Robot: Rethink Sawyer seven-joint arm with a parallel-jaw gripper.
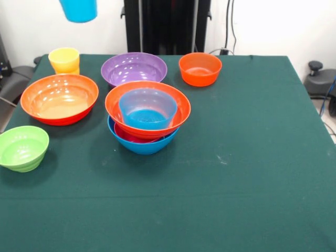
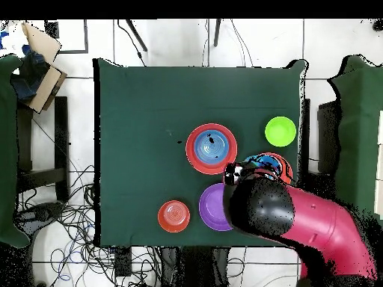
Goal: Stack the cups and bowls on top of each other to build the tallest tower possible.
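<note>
A glossy blue cup (image 1: 78, 10) hung at upper left; four bowls formed the tower (image 1: 147, 116); end effector's grip unclear.

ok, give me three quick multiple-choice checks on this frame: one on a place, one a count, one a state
1. Where is the sky blue cup in the front view?
A. inside the tower's top bowl
B. up at the picture's top edge, off the table
C. on its side on the cloth

2. How many bowls make up the tower?
A. two
B. four
C. six

3. How does the purple bowl sit?
A. upright and empty
B. upside down
C. upright with a cup in it

Answers:
1 B: it is cut off by the top edge, well clear of the table.
2 B: large blue bowl, magenta bowl, large orange bowl and medium blue bowl are nested.
3 A: its bare inside faces up.
</note>
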